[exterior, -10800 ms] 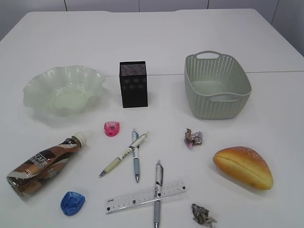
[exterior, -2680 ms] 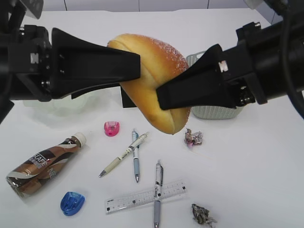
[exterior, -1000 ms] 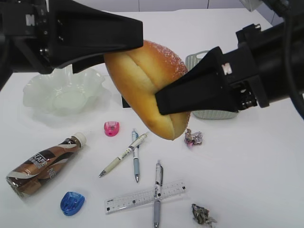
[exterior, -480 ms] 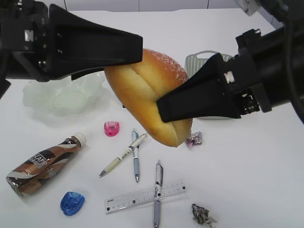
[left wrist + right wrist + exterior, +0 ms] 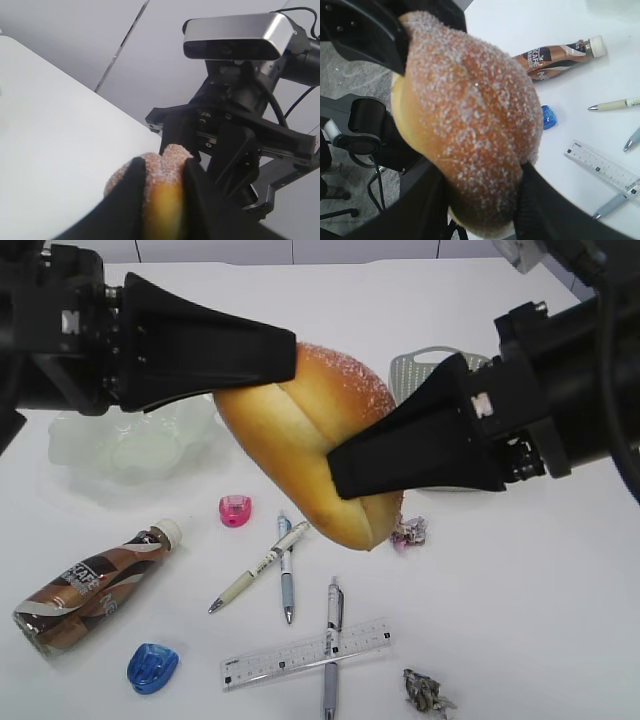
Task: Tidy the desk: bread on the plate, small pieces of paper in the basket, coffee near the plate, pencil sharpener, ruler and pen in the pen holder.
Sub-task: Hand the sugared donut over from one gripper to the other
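the left hand is at the bread's upper end, and since a moment ago its fingers (image 5: 132,187) have drawn in on the sugared crust. the bread hangs in the air above the middle of the surface (image 5: 520,610), tilted with its split facing the exterior camera, held between both hands. the left arm reaches in level from the left edge, its long black fingers pointing right and pinching the bun's top end; in the left wrist view one finger presses on each side of the crust. the right arm comes in from the right, angled slightly down to the left, and the right hand (image 5: 345,465) is clamped partway closed around the bun's lower half, with a finger (image 5: 540,210) on either flank in the right wrist view. below the bread lie the pink pencil sharpener (image 5: 235,509), crossed pens (image 5: 285,565), the ruler (image 5: 305,653) and two paper scraps (image 5: 408,531). the coffee (image 5: 95,585) lies on its side at the left, near a blue sharpener (image 5: 152,667). the plate (image 5: 125,445) sits behind the left arm and the basket (image 5: 415,370) behind the right.
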Controlling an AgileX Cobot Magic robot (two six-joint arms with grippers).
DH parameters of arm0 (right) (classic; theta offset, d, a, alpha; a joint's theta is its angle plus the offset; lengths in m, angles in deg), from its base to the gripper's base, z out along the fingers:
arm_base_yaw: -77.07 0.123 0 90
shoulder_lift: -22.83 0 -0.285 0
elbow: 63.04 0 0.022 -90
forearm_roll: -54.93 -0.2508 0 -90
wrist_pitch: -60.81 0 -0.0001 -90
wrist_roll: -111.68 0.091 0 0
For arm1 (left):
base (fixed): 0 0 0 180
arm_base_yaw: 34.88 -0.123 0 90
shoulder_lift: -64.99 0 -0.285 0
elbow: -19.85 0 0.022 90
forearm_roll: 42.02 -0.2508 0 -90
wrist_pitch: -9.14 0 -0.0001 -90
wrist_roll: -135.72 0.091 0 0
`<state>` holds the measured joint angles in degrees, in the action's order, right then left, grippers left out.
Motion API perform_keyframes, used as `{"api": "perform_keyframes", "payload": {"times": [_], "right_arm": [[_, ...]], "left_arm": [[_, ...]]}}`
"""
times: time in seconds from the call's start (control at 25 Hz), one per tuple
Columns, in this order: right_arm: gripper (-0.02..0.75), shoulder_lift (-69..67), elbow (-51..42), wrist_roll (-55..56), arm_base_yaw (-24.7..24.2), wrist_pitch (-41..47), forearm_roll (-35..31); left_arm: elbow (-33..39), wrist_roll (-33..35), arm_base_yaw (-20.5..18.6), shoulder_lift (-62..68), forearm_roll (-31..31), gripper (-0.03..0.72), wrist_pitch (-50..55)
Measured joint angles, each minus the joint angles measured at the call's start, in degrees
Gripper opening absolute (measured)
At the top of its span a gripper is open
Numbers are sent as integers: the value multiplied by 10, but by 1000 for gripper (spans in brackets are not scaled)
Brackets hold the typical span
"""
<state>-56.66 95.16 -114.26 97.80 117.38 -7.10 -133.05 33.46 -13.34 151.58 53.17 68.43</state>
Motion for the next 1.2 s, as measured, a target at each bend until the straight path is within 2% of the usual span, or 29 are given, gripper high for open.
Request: {"api": "perform_keyframes", "payload": {"times": [0.16,0.24,0.44,0.52,0.8,1.04,1.2], "right_arm": [[272,0,0,0,0,-4,0],[298,-1,0,0,0,-7,0],[468,-2,0,0,0,-8,0],[503,-2,0,0,0,-8,1],[522,-2,0,4,0,-13,26],[522,-2,0,14,0,-13,33],[522,-2,0,68,0,-13,102]], "left_arm": [[0,-1,0,0,0,138,-10],[0,-3,0,0,0,134,-20],[0,-3,0,0,0,130,-23],[0,-4,0,0,0,128,-26],[0,-4,0,0,-43,118,-69],[0,-4,0,0,-53,114,-133],[0,-4,-1,0,-70,113,-182]]}}
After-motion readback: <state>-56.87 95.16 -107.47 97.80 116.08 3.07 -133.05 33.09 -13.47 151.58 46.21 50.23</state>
